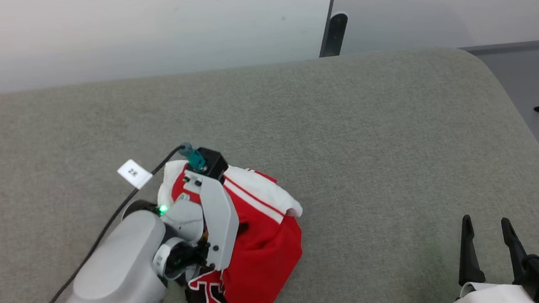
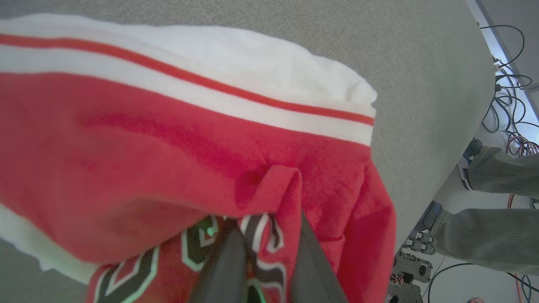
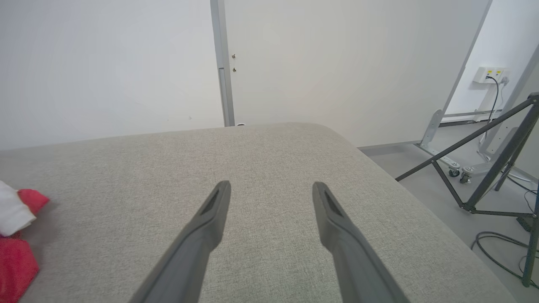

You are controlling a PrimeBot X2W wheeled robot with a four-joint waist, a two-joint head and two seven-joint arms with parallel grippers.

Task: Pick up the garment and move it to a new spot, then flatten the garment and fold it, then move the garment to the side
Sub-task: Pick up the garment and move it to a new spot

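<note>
The garment (image 1: pixel 266 249) lies bunched in a heap on the grey padded surface (image 1: pixel 349 129), red with a white sleeve on top and black white-outlined lettering at the near side. My left wrist (image 1: pixel 210 214) stands right over the heap, pointing down into it. In the left wrist view my left gripper (image 2: pixel 267 227) has a raised fold of the garment (image 2: pixel 168 147) pinched between its dark fingers (image 2: pixel 223 265). My right gripper (image 1: pixel 489 229) hovers open at the lower right, far from the cloth, with nothing between its fingertips (image 3: pixel 271 189). An edge of the garment (image 3: pixel 17 252) shows at the far left.
A white tag (image 1: pixel 134 174) on a black cable (image 1: pixel 112 220) lies left of the heap. The surface rounds off at its right edge (image 1: pixel 533 145). A person's legs (image 2: pixel 497 235) stand beside that edge. A dark tripod stand (image 3: pixel 484 168) and floor cables sit to the right.
</note>
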